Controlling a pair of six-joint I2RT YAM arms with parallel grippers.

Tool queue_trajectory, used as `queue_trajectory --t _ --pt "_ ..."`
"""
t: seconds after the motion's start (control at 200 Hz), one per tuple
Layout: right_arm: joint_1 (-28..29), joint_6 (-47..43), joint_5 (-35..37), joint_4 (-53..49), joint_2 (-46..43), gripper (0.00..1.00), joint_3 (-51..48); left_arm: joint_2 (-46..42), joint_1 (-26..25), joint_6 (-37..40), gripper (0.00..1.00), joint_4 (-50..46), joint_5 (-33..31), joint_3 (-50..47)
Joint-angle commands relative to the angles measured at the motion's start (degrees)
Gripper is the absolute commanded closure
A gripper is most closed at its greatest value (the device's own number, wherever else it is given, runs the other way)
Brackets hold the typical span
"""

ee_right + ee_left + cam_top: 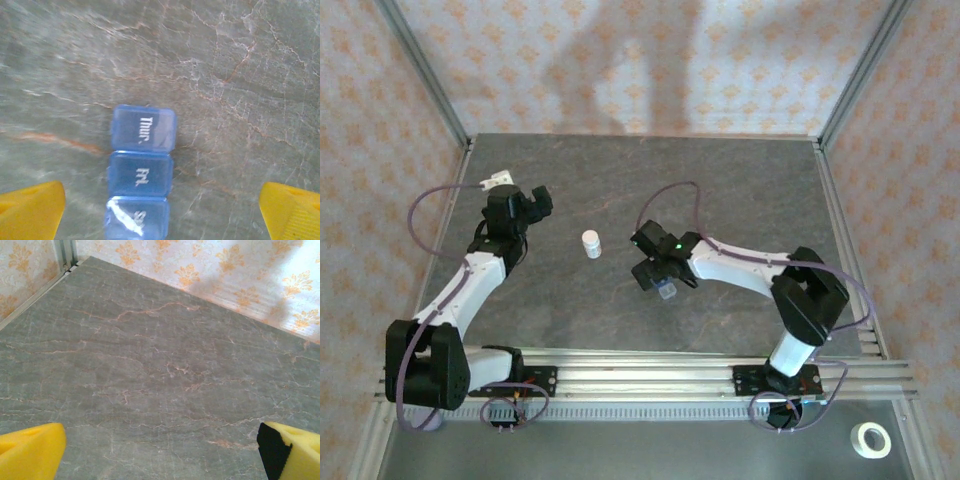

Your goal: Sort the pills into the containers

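**Organiser strip sits between the spread right fingers, long axis running away from the wrist**

The small translucent blue plastic pill-organiser strip of joined square compartments lies flat on the grey stone-patterned tabletop, directly under the right end effector; from above, the strip peeks out at the near side of that end effector. In the right wrist view its long axis runs up the picture, square to the line between the two yellow fingertips, so the fingers straddle its short width; it sits a little left of centre between them. The right end effector is spread wide and holds nothing; the lids (marked Thur, Fri and Sat, as far as they can be read) look closed.

The left end effector is well apart from the strip, over bare tabletop near the far left; its fingers are also spread wide and empty. The right arm is plainly the nearer one.

A small white cylindrical bottle stands between the two arms, apart from the strip; whether it holds the pills cannot be told. There is open room on every side of the strip, with the edges far off.
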Motion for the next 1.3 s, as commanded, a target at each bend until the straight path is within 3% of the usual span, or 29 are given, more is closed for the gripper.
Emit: queue_trajectory --t 0.0,0.21,1.291 --pt "0.2 7.5 -2.5 -4.1 -4.3 0.0 0.4 -2.8 -0.4 -2.2 0.0 -2.1 1.5 0.8" --pt "0.1 14.5 -1.0 -5.9 -3.5 0.03 -2.6 -5.3 -0.5 -5.5 0.0 -3.1 4.0 0.5" --pt "1.1 14.4 -3.1 0.4 5.1 0.38 -5.8 -1.7 -3.4 -9.7 0.0 -5.3 8.0 6.6"
